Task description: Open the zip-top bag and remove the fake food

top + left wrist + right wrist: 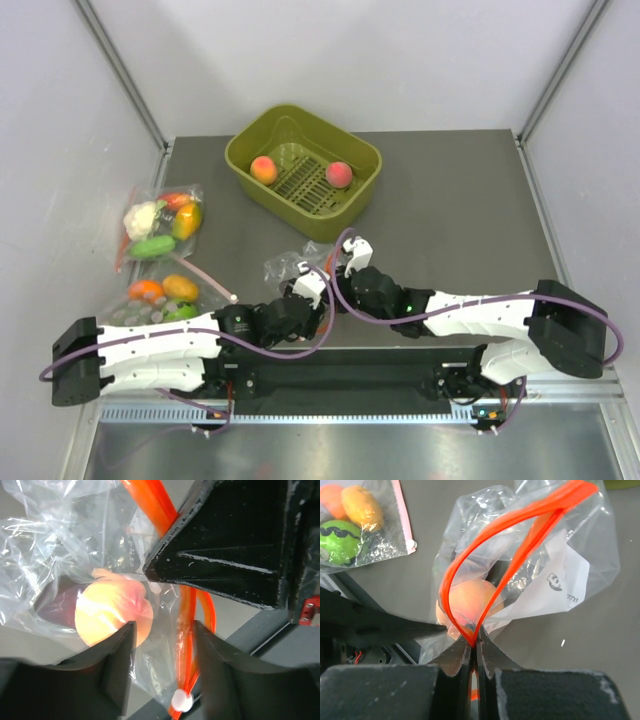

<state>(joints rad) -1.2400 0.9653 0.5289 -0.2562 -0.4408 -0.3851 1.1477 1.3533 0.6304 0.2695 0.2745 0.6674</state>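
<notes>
You're still emptying the bag: two peaches point(264, 170) sit in the basket point(250, 150) well beyond both claws, and the third peach point(470, 597) lies in the bag point(580, 555) just ahead of your right claw point(474, 647), which pinches the orange zip strip point(510, 525) so the mouth gapes. Your left claw point(164, 630) is spread, with the strip between its fingers and the peach just ahead; it is about to close on the strip. Both arms reach low over the counter point(450, 220), wrists meeting at the bag.

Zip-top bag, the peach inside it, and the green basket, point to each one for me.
zip-top bag point(595, 545), right wrist view, clear side wall.
peach point(469, 599), right wrist view, orange face behind plastic.
green basket point(290, 125), top external view, inner far wall.
</notes>
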